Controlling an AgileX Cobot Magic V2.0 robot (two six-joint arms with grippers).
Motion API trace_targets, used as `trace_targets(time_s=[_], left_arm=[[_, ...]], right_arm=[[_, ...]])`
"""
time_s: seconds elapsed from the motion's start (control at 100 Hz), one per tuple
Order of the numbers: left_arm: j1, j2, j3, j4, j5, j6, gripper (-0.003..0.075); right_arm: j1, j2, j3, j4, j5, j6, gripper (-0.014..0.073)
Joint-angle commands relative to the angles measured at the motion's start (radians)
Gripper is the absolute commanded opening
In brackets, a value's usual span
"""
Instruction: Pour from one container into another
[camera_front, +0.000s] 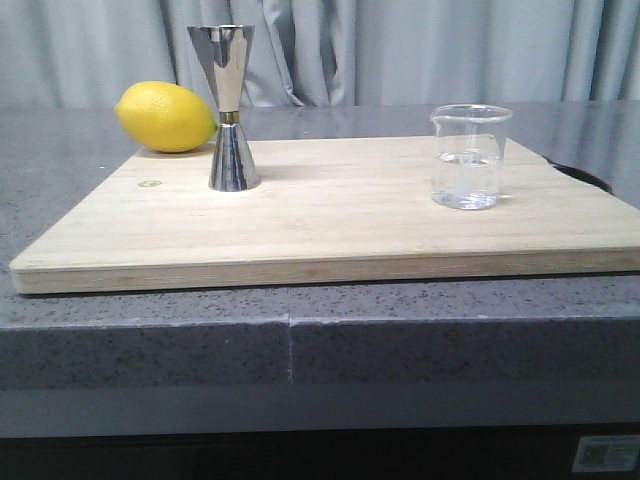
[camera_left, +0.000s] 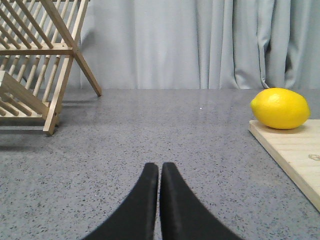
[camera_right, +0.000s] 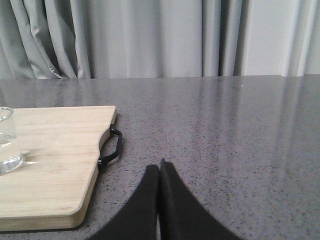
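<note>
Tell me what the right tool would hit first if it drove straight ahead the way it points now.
Probably nothing nearby. The shut right tool points over bare grey speckled countertop toward the grey curtain. The pale wooden cutting board lies off to one side of that line. Depth is uncertain.

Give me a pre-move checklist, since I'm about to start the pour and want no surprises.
1. Beaker upright on the cutting board, holding clear liquid: ok.
2. Jigger upright on the board, set apart from the beaker: ok.
3. Lemon close beside the jigger; whether they touch: cannot tell.
4. Left gripper shut, holding nothing, off the board: not ok for grasping yet.
5. Right gripper shut, empty, beside the board's handle: not ok for grasping yet.
6. Jigger's top cup empty: cannot tell.
</note>
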Motion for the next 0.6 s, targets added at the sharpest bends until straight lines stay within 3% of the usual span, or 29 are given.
trace_targets(time_s=[0.0,0.17,0.31,0.59], left_arm=[[-0.006,-0.02,0.028,-0.045,-0.007,0.0,-0.0019],[-0.006,-0.02,0.028,-0.188,-0.001,0.0,-0.0019],[-0.006,-0.02,0.013,-0.2,0.047,0.0,-0.0019],[-0.006,0.004,-0.144,-0.201,0.079,-0.006,-0.0019]], right_arm=[[0.001,-0.018,0.005,0.003,-0.084,-0.002,-0.007],[0.001,-0.018,0.005,0.035,-0.111,-0.002,-0.007],[0.001,-0.018,-0.005,0.071,-0.135,-0.002,-0.007],[0.001,-0.014,-0.152,0.097,0.012,0.0,-0.007]])
